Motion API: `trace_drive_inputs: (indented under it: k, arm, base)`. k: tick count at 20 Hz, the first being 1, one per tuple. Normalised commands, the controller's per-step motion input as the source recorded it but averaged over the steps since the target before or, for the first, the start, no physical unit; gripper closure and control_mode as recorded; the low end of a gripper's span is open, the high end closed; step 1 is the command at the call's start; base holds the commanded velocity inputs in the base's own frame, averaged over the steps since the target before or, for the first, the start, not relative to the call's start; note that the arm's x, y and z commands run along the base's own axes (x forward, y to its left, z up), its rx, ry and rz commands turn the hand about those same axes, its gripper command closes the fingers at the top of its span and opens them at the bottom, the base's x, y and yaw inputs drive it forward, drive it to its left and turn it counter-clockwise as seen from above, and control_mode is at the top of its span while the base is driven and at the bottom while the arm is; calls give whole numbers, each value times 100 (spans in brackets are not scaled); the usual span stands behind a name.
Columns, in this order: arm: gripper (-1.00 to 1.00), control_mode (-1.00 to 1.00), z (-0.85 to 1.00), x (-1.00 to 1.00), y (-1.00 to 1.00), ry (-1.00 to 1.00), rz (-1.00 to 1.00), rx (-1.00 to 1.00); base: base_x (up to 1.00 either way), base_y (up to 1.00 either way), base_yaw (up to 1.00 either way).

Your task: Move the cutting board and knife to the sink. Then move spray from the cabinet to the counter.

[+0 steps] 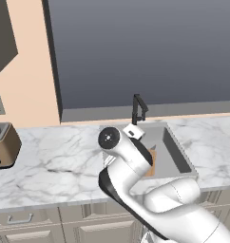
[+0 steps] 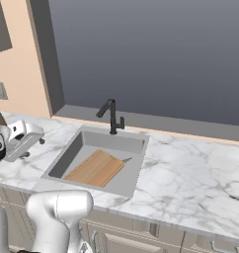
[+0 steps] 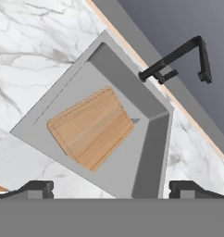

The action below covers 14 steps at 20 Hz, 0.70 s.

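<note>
The cutting board lies flat on the floor of the sink, its light wood also plain in the right base view. A thin grey point pokes out at the board's far corner, by its look the knife's blade tip; the rest of the knife is hidden. My gripper hovers open and empty above the sink's near-left side, over the counter. Its white hand hangs left of the basin. The spray is out of view and the cabinet partly in view.
A black angular faucet stands behind the basin under a large dark window. A brown toaster sits on the marble far to the left. Beige drawers run below the counter's front edge.
</note>
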Motion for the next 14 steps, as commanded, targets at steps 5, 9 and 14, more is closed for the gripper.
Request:
trace_drive_inputs:
  k: [5, 9, 14]
  arm:
    - [-100, -100, 0, -20, -5, -7, 0, 1]
    - [-100, -100, -17, -73, -2, -17, 0, 0]
    - [-100, 100, 0, 0, 0, 0, 0, 0]
  base:
    - [0, 0, 0]
    - [0, 0, 0]
    - [-91, 35, 1]
